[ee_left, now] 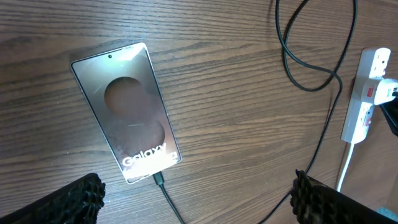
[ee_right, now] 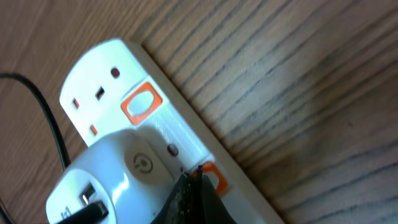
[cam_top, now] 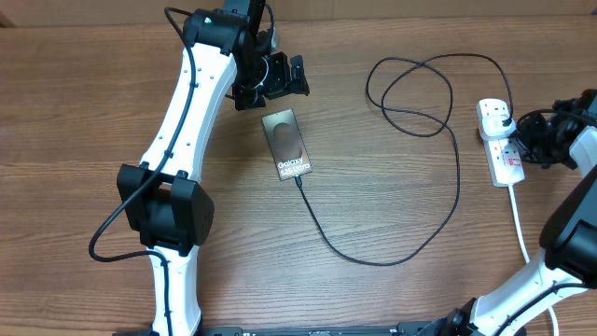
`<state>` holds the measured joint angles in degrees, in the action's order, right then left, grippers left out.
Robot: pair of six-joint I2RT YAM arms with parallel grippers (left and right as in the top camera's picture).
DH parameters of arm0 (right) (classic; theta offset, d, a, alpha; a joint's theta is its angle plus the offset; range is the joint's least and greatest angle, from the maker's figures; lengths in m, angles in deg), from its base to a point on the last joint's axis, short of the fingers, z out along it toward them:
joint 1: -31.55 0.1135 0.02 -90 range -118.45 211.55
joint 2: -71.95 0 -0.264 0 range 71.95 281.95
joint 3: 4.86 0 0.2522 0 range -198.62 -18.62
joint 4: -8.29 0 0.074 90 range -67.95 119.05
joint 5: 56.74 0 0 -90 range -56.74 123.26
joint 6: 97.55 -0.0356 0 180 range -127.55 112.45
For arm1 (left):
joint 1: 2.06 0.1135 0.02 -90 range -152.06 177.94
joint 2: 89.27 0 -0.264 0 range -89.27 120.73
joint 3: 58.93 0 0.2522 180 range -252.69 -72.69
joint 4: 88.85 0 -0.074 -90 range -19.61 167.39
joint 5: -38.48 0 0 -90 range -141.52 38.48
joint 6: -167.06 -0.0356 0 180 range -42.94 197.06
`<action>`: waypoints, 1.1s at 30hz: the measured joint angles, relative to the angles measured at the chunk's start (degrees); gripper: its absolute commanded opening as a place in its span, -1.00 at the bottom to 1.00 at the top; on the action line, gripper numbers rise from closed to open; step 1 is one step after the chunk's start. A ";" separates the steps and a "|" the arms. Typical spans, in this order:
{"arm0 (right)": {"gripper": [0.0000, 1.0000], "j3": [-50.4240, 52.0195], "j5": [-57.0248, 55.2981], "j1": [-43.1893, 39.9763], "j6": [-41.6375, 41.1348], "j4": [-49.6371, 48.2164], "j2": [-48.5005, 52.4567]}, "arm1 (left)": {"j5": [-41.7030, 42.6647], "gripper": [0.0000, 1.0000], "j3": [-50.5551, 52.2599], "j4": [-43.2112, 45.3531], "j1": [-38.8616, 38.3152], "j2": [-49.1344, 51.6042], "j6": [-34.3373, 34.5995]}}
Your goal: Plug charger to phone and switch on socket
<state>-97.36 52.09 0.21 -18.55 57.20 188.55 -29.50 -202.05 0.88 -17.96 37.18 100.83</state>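
The phone [cam_top: 287, 142] lies flat on the wood table, "Galaxy" lettering at its near end; it also shows in the left wrist view [ee_left: 126, 110]. The charger cable [cam_top: 438, 201] loops from the socket to the phone, and its black connector [ee_left: 158, 180] sits in the phone's bottom edge. My left gripper [ee_left: 196, 202] is open and empty, hovering above the phone [cam_top: 280, 79]. The socket [cam_top: 500, 142] is a white power strip at the right. My right gripper [ee_right: 196, 180] is shut, its fingertips pressing on an orange-red switch [ee_right: 214, 176] of the socket [ee_right: 106, 74].
A white adapter plug [ee_right: 106, 180] sits in the strip with the black cable leaving it. A second orange switch [ee_right: 140, 104] is further along the strip. The thick white cord [cam_top: 519, 229] runs toward the front right edge.
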 measured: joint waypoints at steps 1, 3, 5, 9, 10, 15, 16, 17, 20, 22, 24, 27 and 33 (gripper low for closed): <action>-0.93 -0.04 -0.26 0.35 0.20 0.92 -0.02 | 0.00 0.99 -0.02 0.00 0.00 0.00 0.00; -0.93 -0.44 -1.29 0.72 0.28 1.60 -0.02 | 0.00 0.99 -0.02 0.02 0.00 0.00 0.00; -0.93 -0.66 -2.10 1.11 0.31 1.97 -0.02 | 0.00 0.99 -0.02 0.00 0.00 0.00 0.00; -0.93 -1.01 -4.13 1.95 0.28 2.43 -0.07 | 0.00 0.99 -0.02 0.00 0.00 0.00 0.00; -0.93 -1.05 -4.57 2.10 0.26 2.56 -0.07 | 0.00 0.99 -0.02 -0.02 0.00 0.00 0.00; -0.93 -2.51 -4.59 2.19 0.11 6.38 -0.04 | 0.00 0.98 -0.02 -0.72 -0.26 0.00 -0.02; -0.93 -2.69 -1.77 2.73 0.22 10.14 -0.07 | 0.00 0.98 -0.02 -1.09 -0.26 0.00 -0.04; -0.93 -2.67 0.04 3.28 0.20 11.98 -0.04 | -0.02 0.98 -0.02 -1.49 -0.26 0.00 -0.13; -0.93 -3.02 1.92 5.44 0.37 18.27 0.04 | -0.11 0.96 -0.02 -2.58 -0.26 0.00 -0.46; -0.93 -4.37 0.96 4.72 0.37 21.75 -0.02 | -0.46 0.95 -0.02 -3.74 -0.26 0.00 -0.94; -0.93 -6.64 -1.03 3.08 0.31 24.74 -0.96 | -0.68 0.95 -0.02 -4.52 -0.26 0.00 -1.70; -0.93 -9.73 -4.07 1.07 0.31 27.54 -5.22 | -0.92 0.94 -0.02 -5.14 -0.26 0.00 -2.27; -0.93 -13.99 -7.04 1.77 0.44 29.42 -20.68 | -1.11 0.92 -0.02 -6.49 -0.31 -0.02 -3.93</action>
<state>-111.35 45.05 1.99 -18.12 86.62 167.87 -30.61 -202.07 -5.61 -18.27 37.16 96.89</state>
